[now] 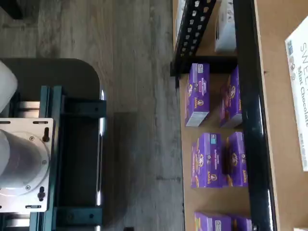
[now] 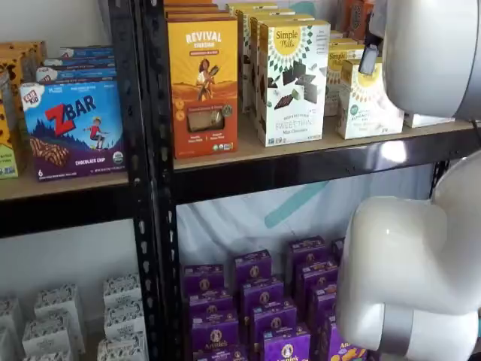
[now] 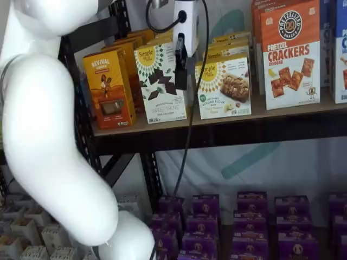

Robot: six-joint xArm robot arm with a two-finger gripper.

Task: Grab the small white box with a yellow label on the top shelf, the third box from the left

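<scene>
The gripper [image 3: 181, 67] hangs in front of the top shelf [image 3: 217, 127], its white body above and black fingers [image 3: 180, 57] pointing down, seen side-on, so the frames alone do not show a gap; the jaws stand as wide apart as they go, with nothing between them. The small white box [image 3: 225, 86] stands on the shelf board just to the right of the fingers and slightly behind them, untouched. To their left stands the taller white box [image 3: 160, 81] with dark chocolate squares. In a shelf view the small white box [image 2: 367, 101] shows partly hidden by the arm [image 2: 428, 53].
</scene>
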